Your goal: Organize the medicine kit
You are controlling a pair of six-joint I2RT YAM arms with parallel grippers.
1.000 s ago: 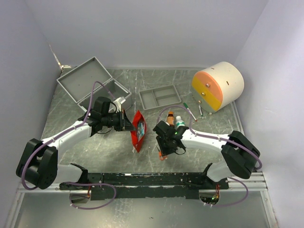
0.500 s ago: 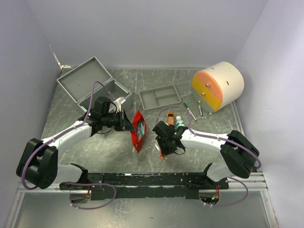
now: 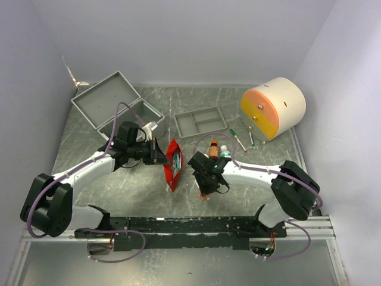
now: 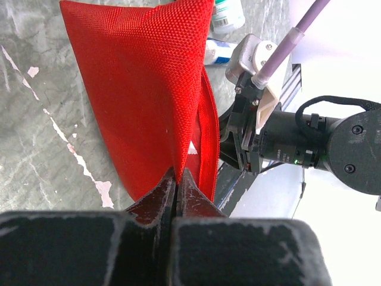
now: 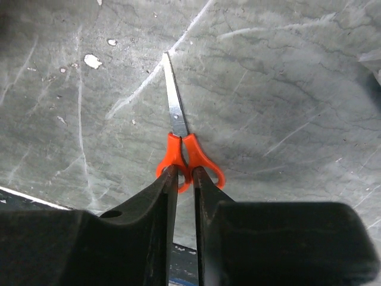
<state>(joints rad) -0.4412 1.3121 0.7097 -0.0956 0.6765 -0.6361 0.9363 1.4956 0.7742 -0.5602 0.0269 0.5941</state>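
- at the far left of the table, the medicine kit lies open, its two grey halves side by side, well apart from both claws.
- it looks like a stiff metal box, probably the heaviest thing in view, and its smooth walls would likely slip in a pinch.
- a thin wall rim seems the surest place to take hold; the lid would probably swing on its hinge if it were lifted alone.
- the left arm stretches from its base toward the centre, its wrist turned sideways.
- the left claw is pressed together on the edge of the red pouch, which stands up on the table between the two arms.
- the pouch is soft woven fabric and would likely sag or fold in a grip.
- the right arm sweeps in from the right, its wrist tipped down at the table.
- the right claw pinches the orange handle of the scissors, whose blades lie flat on the table and point away from the claw.
- two small bottles stand just beyond the right claw, and the divided tray lies farther back.
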